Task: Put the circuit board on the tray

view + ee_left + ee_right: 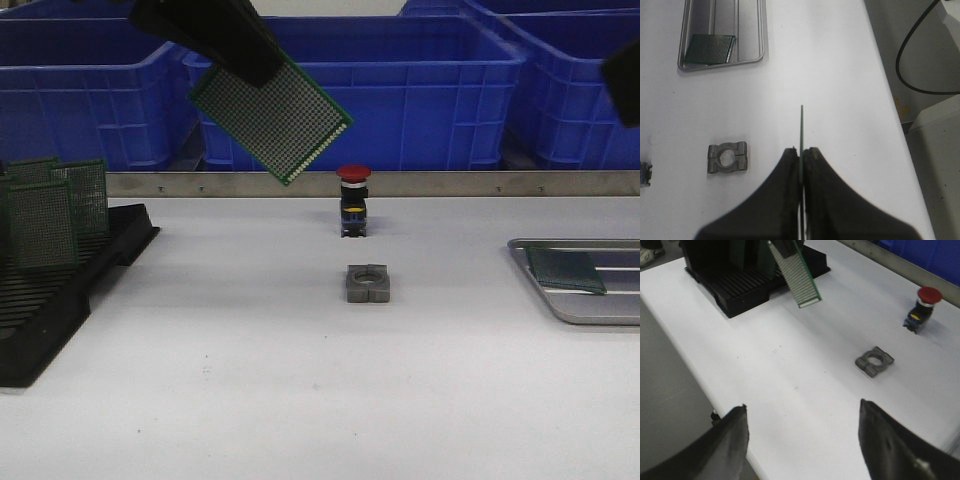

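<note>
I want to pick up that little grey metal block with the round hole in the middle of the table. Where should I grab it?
Come straight down from above and pinch the grey block across its two flat outer sides. It lies flat on the table with the hole facing up, so the sides are probably the only faces to squeeze. It stands apart from the red button, leaving room.

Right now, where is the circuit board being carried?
In the front view, the circuit board hangs tilted in the left gripper, upper left of centre, above the table before the blue bins.
</note>
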Controlling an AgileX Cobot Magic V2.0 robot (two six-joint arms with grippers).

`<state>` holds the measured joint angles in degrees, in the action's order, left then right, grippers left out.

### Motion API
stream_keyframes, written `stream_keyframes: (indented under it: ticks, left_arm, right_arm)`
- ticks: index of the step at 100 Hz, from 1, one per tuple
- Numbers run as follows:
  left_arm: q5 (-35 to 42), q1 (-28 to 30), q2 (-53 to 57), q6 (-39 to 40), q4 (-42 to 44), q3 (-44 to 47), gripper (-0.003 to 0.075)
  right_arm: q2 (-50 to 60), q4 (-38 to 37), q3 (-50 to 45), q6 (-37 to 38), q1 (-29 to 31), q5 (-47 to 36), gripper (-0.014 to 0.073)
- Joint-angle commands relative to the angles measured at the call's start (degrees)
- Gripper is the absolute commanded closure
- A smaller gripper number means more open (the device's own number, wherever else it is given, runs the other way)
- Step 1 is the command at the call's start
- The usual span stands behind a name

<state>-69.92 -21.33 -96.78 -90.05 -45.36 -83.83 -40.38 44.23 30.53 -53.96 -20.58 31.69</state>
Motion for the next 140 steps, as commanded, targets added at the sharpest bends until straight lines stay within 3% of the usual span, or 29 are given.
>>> stream_keyframes:
  ticks: [1, 30, 74, 88, 110, 127, 140]
  left_arm:
    - [-3.4, -0.6, 2.9, -0.9, -4.8, -1.7, 0.074]
    - [-3.4, -0.6, 2.9, -2.0, -4.9, -1.7, 0.074]
    - [-3.4, -0.6, 2.9, -2.0, -4.9, -1.7, 0.074]
    - [-3.4, -0.6, 2.9, -2.0, -4.9, -1.7, 0.074]
    - [-3.4, -0.6, 2.9, -2.0, -5.4, -1.7, 0.074]
    - [-3.4, -0.6, 2.9, -2.0, -7.4, -1.7, 0.0726]
    - [-2.9, -0.6, 2.9, -2.0, -8.6, -2.0, 0.0584]
  right_arm:
    - [-4.8, 5.2, 4.3, -6.6, -1.5, -2.7, 0.0099]
    - [-20.3, 8.9, 12.9, -23.4, -6.6, -7.4, 0.0099]
    - [-39.8, 11.3, 27.3, -23.8, -9.7, -7.4, 0.0113]
    - [-42.8, 13.4, 29.5, -23.7, -9.7, -5.1, 0.0289]
    - [-43.5, 13.8, 29.7, -23.7, -9.7, -4.5, 0.0724]
    - [-43.5, 13.8, 29.8, -23.7, -9.7, -4.5, 0.0708]
    - [-43.5, 13.8, 29.8, -23.6, -9.7, -4.3, 0.0708]
